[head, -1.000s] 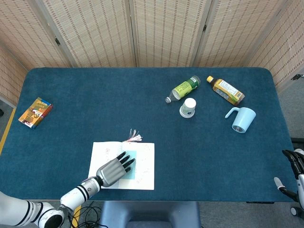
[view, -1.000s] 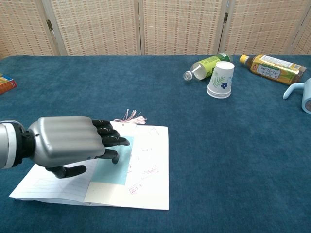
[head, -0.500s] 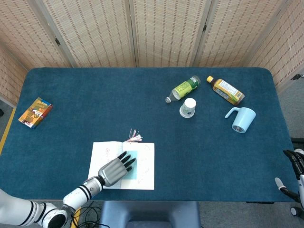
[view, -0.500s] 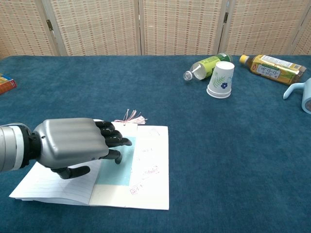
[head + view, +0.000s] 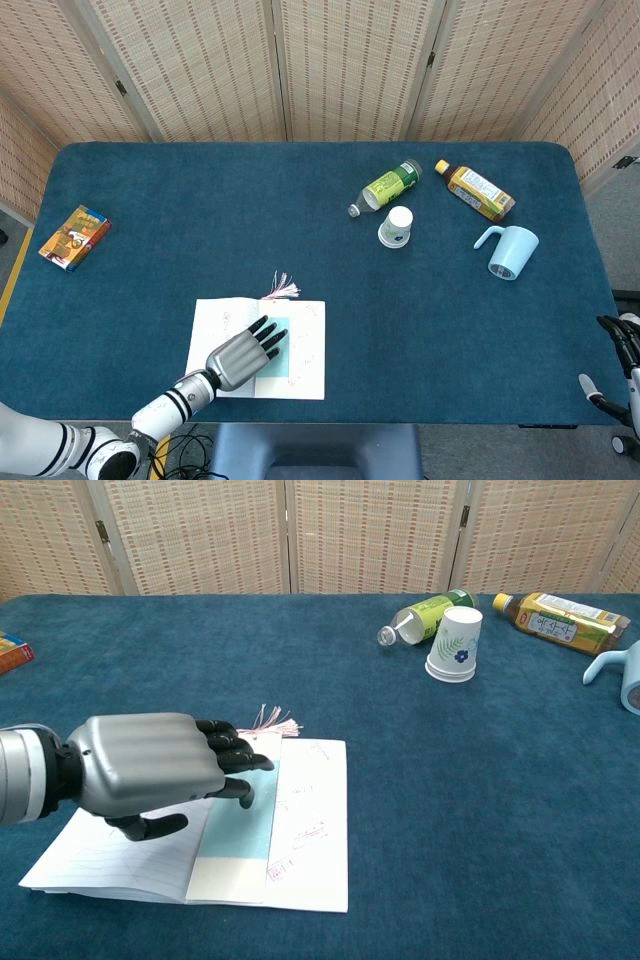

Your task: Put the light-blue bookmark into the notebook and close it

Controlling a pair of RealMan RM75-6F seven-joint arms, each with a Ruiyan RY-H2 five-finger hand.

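An open white notebook (image 5: pixel 309 352) lies near the table's front edge, left of centre. A light-blue bookmark (image 5: pixel 240 832) lies lengthwise along its middle fold, and its pink tassel (image 5: pixel 268 720) reaches past the far edge of the notebook (image 5: pixel 312 820). My left hand (image 5: pixel 150 770) hovers low over the left page, palm down. Its dark fingertips (image 5: pixel 238 780) rest on the far half of the bookmark (image 5: pixel 281 350). The left hand (image 5: pixel 242 355) grips nothing. Only a sliver of my right hand (image 5: pixel 622 352) shows, off the table's right edge.
Far right lie a green bottle (image 5: pixel 385 186) and a brown tea bottle (image 5: pixel 477 191), with an upturned paper cup (image 5: pixel 396 227) and a light-blue mug (image 5: pixel 510 251) on its side. A small colourful box (image 5: pixel 74 237) sits at the far left.
My left hand has nudged the bookmark. It now lies straighter along the fold, and more of its length shows toward the near edge. The right hand has not moved.
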